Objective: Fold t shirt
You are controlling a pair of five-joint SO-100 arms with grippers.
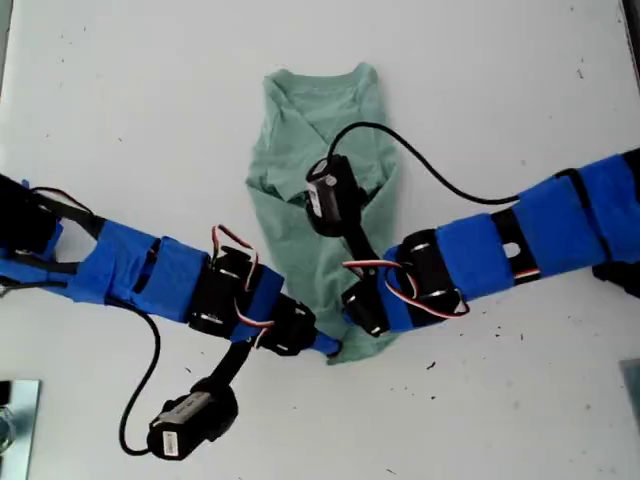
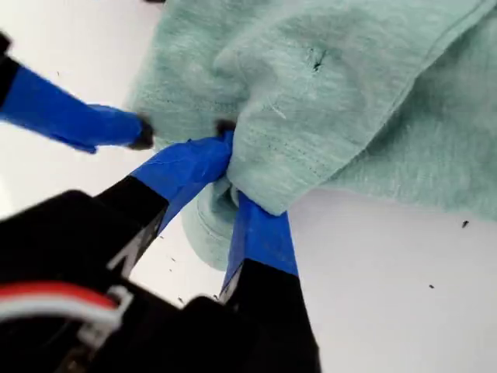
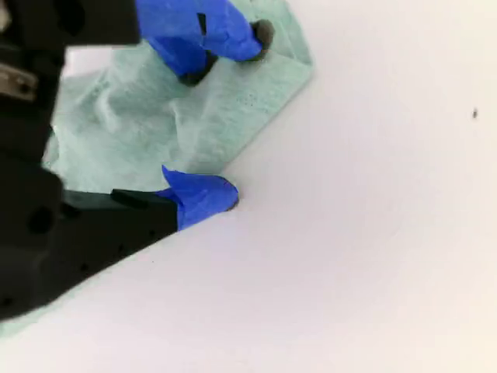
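t shirt: small pale sage-green heathered cotton t shirt [image 1: 285, 225] lies on the white table [image 1: 500, 90], mid-frame in the exterior view, collar at the far end, sides folded inward into a narrow strip, lower part rumpled
my first hand: blue-taped black hand [image 2: 231, 177], on the arm entering from the exterior view's left, at the shirt's bottom hem; jaws nearly closed, pinching a bunched fold of the hem cloth
my second hand: blue-taped hand [image 1: 362, 312], on the arm entering from the exterior view's right, just beside the first at the same hem; one taped fingertip [image 3: 206, 194] rests at the cloth edge against the table, other jaw hidden, so I cannot tell its opening
hands: close together, not touching
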